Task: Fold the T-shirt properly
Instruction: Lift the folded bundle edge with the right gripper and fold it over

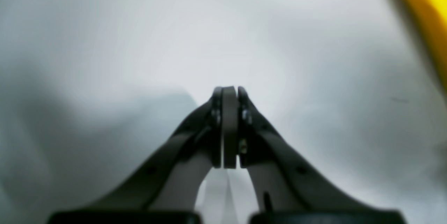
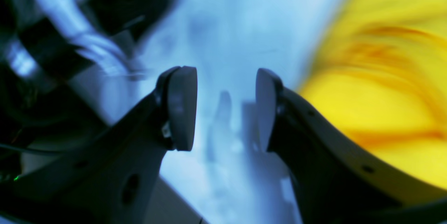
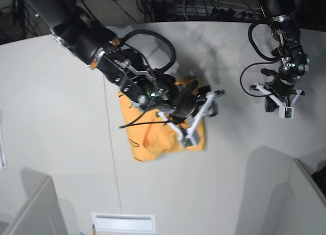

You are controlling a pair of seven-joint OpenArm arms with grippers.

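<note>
Folding underway, judged partial: T-shirt [image 3: 137, 138], rumpled; right gripper [image 2: 227, 109], jaws spread, empty; left gripper [image 1: 229, 93], jaws pressed together. Next: smoothing.

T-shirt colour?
Plain orange-yellow T-shirt; shows best in the base view.

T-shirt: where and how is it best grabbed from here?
Probably the near hem of the T-shirt, taken from the table's near side, jaws straddling the edge: in the base view that border lies exposed, while the right arm crosses over the middle.
</note>
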